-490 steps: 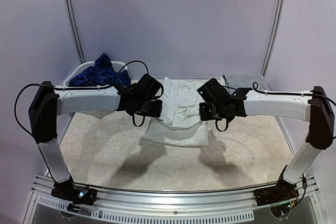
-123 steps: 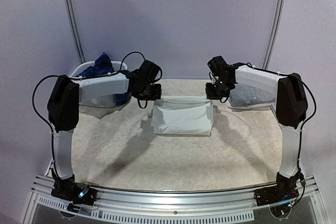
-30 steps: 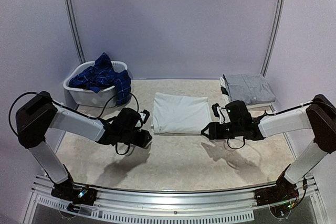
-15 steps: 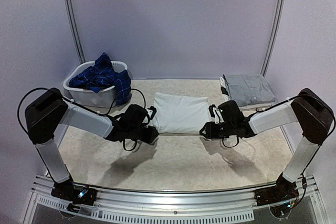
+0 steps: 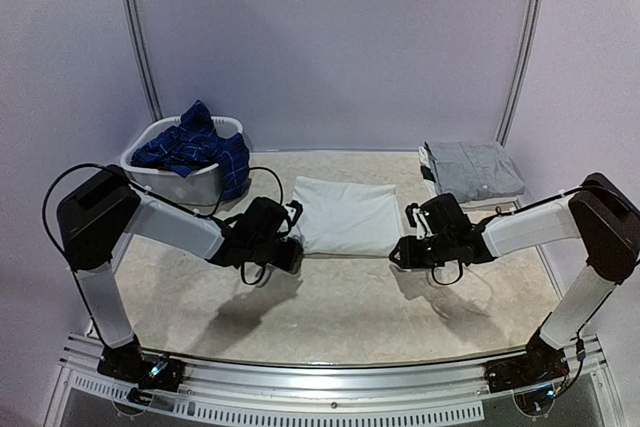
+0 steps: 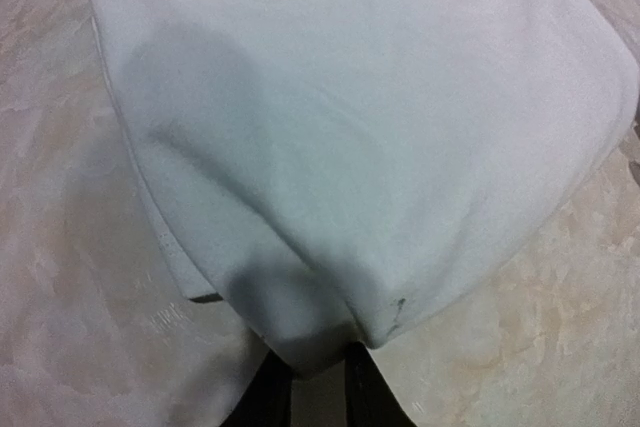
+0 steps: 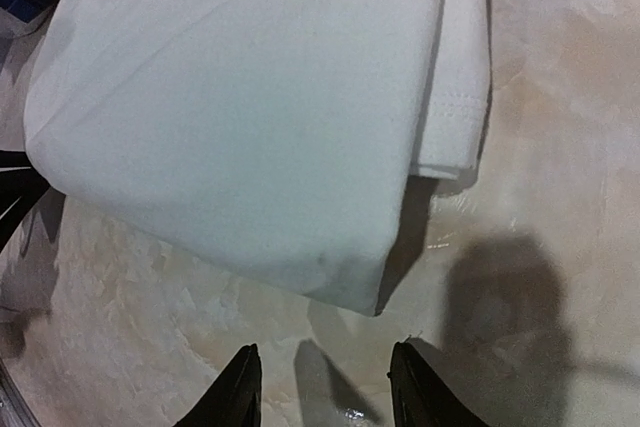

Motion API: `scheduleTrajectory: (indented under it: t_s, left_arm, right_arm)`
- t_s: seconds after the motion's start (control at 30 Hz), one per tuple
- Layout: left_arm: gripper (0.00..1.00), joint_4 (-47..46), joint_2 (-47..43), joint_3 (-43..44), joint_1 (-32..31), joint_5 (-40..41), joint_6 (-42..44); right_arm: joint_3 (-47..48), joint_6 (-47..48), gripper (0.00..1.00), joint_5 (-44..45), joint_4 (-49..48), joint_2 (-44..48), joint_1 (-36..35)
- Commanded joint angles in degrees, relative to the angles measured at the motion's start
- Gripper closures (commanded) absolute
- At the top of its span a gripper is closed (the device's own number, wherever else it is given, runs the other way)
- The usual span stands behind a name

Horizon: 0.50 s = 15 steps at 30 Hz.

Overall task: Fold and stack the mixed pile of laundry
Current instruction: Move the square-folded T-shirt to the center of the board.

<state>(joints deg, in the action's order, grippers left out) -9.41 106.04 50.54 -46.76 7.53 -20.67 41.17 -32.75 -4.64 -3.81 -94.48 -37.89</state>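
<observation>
Between left end effector [image 5: 293, 249], state untellable, and right end effector [image 7: 325, 382], apart: white garment [image 5: 345, 212]; behind, basket [image 5: 182, 187], grey stack [image 5: 470, 169]

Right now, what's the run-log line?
white garment: folded on table | left jaws: at near-left corner, grip unclear | right jaws: open, before near-right corner

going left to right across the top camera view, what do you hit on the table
white basket holding navy plaid laundry → left pincer → folded white garment → right pincer → folded grey garment
</observation>
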Motion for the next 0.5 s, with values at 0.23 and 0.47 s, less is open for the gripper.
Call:
scheduleTrajectory:
  t_s: [0.23, 0.47]
  left_arm:
    - [0.9, 0.3, 2.4, 1.7, -0.6, 0.9, 0.9]
    - [0.96, 1.0, 2.1, 1.3, -0.6, 1.4, 1.0]
  right_arm:
    - [3.5, 0.3, 0.59, 2.9, -1.9, -6.4, -0.3]
    - [4.9, -0.3, 0.82, 1.8, -2.9, -9.4, -0.3]
